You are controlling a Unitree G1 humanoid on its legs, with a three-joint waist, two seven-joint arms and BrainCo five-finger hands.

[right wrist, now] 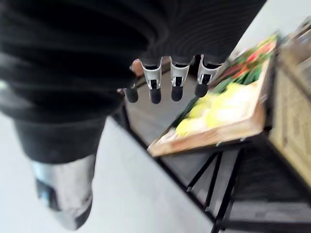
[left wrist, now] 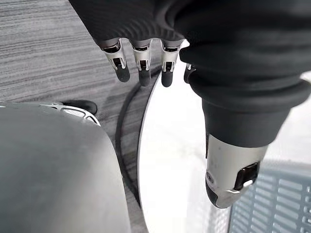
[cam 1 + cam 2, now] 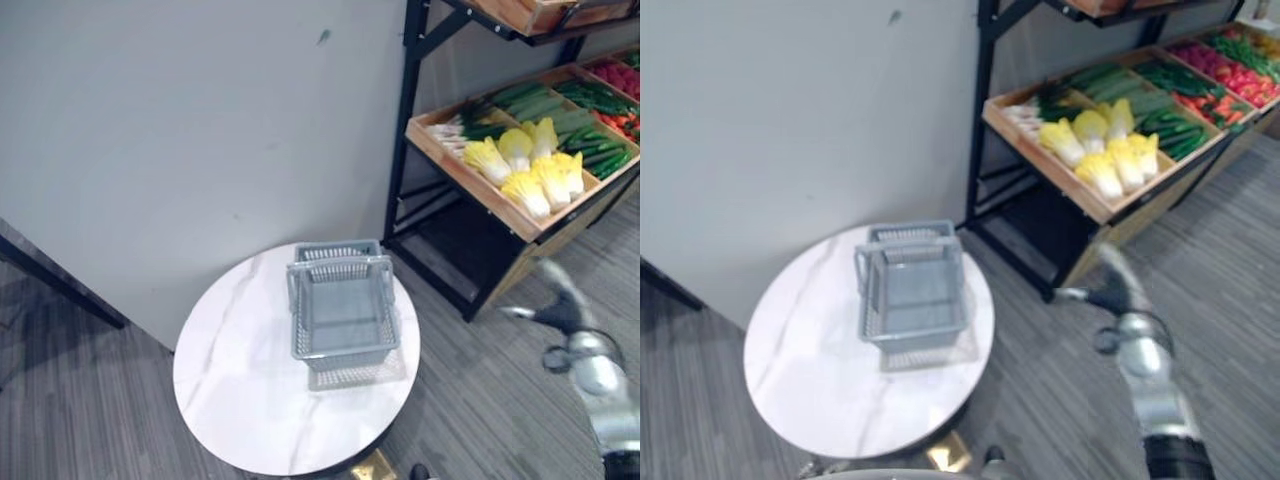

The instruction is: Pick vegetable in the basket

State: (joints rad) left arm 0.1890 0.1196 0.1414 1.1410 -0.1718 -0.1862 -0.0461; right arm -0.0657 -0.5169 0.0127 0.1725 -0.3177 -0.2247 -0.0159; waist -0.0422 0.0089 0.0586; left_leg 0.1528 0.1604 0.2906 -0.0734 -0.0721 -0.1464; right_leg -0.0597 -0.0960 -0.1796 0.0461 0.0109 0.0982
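An empty grey plastic basket (image 3: 297,322) stands on a round white marble table (image 3: 240,390), toward its far side. To the right, a wooden shelf tray (image 3: 470,178) holds several yellow-white cabbages (image 3: 530,165), with green cucumbers (image 3: 590,140) and leeks behind them. My right hand (image 3: 1118,282) hangs open and empty over the floor between the table and the shelf, below the cabbages (image 1: 214,109), its fingers (image 1: 177,80) straight. My left hand (image 2: 141,58) is open and empty over the table's near edge (image 2: 146,145), with a corner of the basket (image 2: 272,204) past its thumb.
A black metal rack (image 3: 405,120) carries the tilted tray, with a higher shelf (image 3: 540,15) above and red vegetables (image 3: 1230,75) further right. A grey wall panel (image 3: 200,120) stands behind the table. Grey striped floor (image 3: 480,400) lies between table and rack.
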